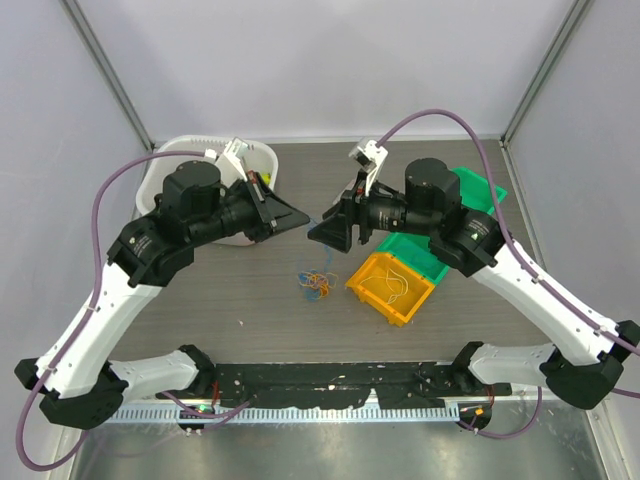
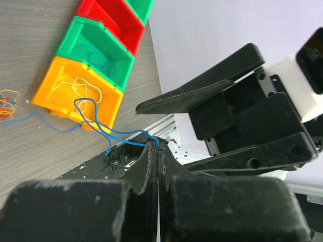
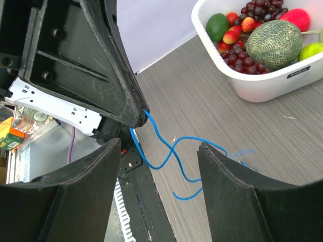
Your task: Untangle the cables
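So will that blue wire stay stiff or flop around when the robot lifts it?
Probably floppy: the blue cable hangs from the shut left gripper in loose curls, not straight. It looks very thin, so it is likely light. It may drag the tangle of cables along, since it seems to trail toward that pile.

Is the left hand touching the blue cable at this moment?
Touching. The left wrist view shows the left hand shut on the blue cable, which comes out from between its closed fingertips.
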Available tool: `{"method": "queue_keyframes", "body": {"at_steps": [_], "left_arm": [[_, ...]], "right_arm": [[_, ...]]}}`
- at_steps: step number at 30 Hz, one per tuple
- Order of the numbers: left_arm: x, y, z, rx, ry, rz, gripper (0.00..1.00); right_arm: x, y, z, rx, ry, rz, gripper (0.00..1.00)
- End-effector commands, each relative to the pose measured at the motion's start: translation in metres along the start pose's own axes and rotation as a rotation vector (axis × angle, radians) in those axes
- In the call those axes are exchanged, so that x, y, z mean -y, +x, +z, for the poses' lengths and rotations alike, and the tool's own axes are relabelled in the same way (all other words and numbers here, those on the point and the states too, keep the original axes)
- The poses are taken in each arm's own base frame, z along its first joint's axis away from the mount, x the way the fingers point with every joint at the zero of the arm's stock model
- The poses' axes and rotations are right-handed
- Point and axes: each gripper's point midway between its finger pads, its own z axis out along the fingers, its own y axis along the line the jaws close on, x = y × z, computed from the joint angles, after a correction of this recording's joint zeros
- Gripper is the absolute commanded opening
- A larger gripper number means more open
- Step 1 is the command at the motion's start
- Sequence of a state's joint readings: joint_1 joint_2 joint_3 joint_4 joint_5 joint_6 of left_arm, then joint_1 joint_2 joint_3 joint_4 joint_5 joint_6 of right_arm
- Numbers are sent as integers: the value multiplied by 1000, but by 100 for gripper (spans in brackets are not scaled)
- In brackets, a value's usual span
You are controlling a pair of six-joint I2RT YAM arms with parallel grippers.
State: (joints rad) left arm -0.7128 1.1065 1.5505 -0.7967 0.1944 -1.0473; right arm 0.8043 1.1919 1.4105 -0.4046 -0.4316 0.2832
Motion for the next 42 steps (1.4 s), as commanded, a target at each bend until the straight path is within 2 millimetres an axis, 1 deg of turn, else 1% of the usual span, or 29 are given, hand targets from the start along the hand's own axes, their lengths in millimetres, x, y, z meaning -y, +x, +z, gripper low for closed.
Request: {"method": "queue_keyframes", "body": {"at_steps": [1, 3, 5, 7, 9, 10, 11, 12, 13, 14, 15, 16, 17, 18, 19, 20, 21, 24, 25, 26, 27, 29, 31, 32, 33, 34, 35, 39, 42], "left_arm": [[25, -6, -2, 16, 101, -21, 0], [27, -6, -2, 11, 107, -19, 0], [28, -5, -1, 1, 113, -19, 0], [29, -6, 0, 1, 113, -17, 0], [30, -7, -1, 11, 119, -7, 0], [32, -9, -2, 18, 127, -1, 0], [32, -11, -3, 35, 132, 13, 0], [34, -15, -6, 56, 140, 25, 4], [33, -19, -10, 90, 137, 33, 20], [31, -25, -15, 134, 125, 41, 40], [28, -31, -21, 176, 115, 46, 51], [23, -36, -25, 220, 99, 51, 60], [21, -40, -32, 258, 96, 57, 64], [18, -42, -37, 284, 92, 61, 68], [11, -48, -42, 328, 68, 59, 70], [8, -48, -45, 337, 58, 60, 71], [4, -47, -46, 339, 44, 62, 72], [-6, -42, -45, 327, 13, 60, 74], [-8, -40, -44, 319, 10, 59, 74], [-8, -40, -43, 317, 12, 59, 74], [-8, -39, -43, 313, 15, 59, 74], [-7, -38, -42, 307, 19, 61, 74], [-7, -38, -40, 302, 23, 64, 74], [-6, -38, -40, 302, 28, 63, 74], [-5, -37, -40, 298, 34, 64, 74], [-6, -36, -40, 297, 32, 63, 74], [-7, -35, -40, 296, 31, 62, 74], [-11, -32, -39, 289, 30, 53, 74], [-14, -29, -35, 278, 28, 50, 74]], "right_arm": [[-10, -8, 7, 42, -57, -23, 67], [-4, -6, 9, 46, -30, -18, 65], [2, -6, 11, 46, -1, -17, 59], [2, -6, 11, 44, 2, -14, 43], [4, -6, 11, 47, 10, -8, 19], [6, -8, 10, 55, 24, -7, 12], [8, -6, 9, 55, 37, 1, 1], [11, -9, 6, 70, 65, 1, 1], [14, -8, 5, 72, 82, 3, 1], [21, -14, 0, 99, 136, 1, 1], [25, -15, -5, 106, 168, 4, 1], [31, -25, -13, 142, 225, -3, 1], [36, -25, -19, 142, 268, -2, 1], [41, -40, -30, 189, 328, -8, 1], [57, -42, -40, 199, 434, -4, 1], [59, -56, -52, 238, 478, -12, 1], [70, -57, -63, 241, 558, -9, 1], [95, -75, -95, 272, 711, -39, 1], [101, -77, -100, 278, 743, -45, 1], [114, -81, -112, 285, 797, -45, 1], [121, -81, -115, 286, 814, -40, 1], [152, -80, -136, 291, 907, -19, 1], [177, -58, -142, 246, 961, 12, 1], [181, -54, -142, 241, 958, 17, 1], [191, -39, -146, 214, 983, 29, 1], [196, -34, -149, 219, 1007, 27, 1], [202, -23, -153, 207, 1027, 37, 1], [214, 1, -168, 184, 1097, 57, 1], [215, 10, -174, 173, 1121, 52, 1]]}}
